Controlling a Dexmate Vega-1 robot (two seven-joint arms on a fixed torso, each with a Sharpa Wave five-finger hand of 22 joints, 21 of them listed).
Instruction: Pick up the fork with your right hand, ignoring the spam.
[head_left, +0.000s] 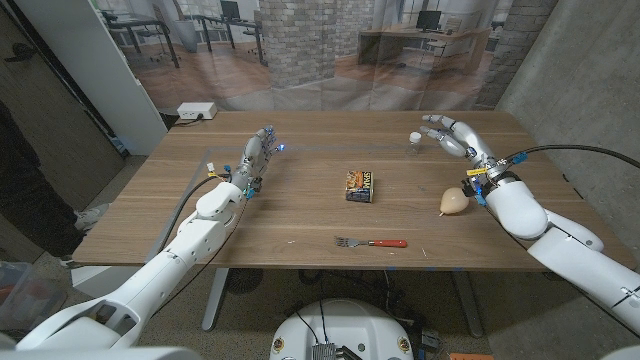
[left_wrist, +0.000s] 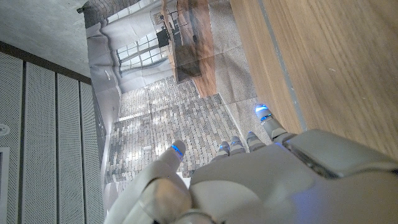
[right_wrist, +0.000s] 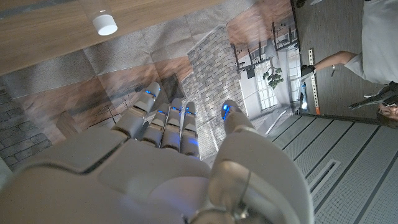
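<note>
Wooden surface (head_left: 300, 215) carries the fork (head_left: 371, 242) at the lower middle of the head view, untouched, below the spam (head_left: 360, 185). Nothing is held by the right hand (head_left: 452, 136), spread open at upper right; the reach is judged not yet begun, so that hand must be brought down-left onto the red handle.

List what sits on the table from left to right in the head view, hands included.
left hand → spam tin → fork → small clear jar → pear-shaped wooden object → right hand
</note>
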